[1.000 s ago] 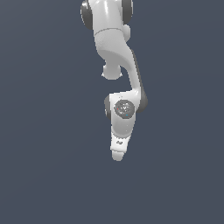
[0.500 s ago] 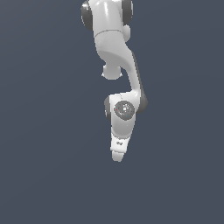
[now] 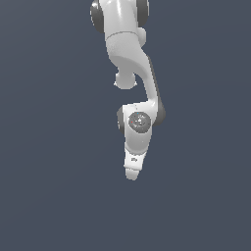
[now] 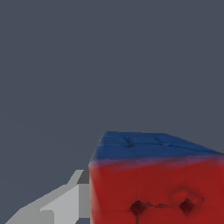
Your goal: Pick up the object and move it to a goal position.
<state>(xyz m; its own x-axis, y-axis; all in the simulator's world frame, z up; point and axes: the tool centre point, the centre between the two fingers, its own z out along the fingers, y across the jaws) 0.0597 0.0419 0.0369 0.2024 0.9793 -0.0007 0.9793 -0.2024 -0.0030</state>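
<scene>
The object point(image 4: 157, 188) fills the near corner of the wrist view: a boxy block with a red face and a blue top. One light grey finger point(image 4: 65, 203) presses against its side; the other finger is hidden behind the block. In the exterior view the white arm hangs down the middle, and the hand's tip marks my gripper point(image 3: 131, 176). There the hand covers the block and the fingertips. The gripper looks shut on the block. No goal marker shows in either view.
A plain dark grey surface point(image 3: 54, 196) lies all around the arm in both views. Nothing else shows on it.
The hand's tip has stayed at about the same height in the exterior view. The arm's pose is also the same.
</scene>
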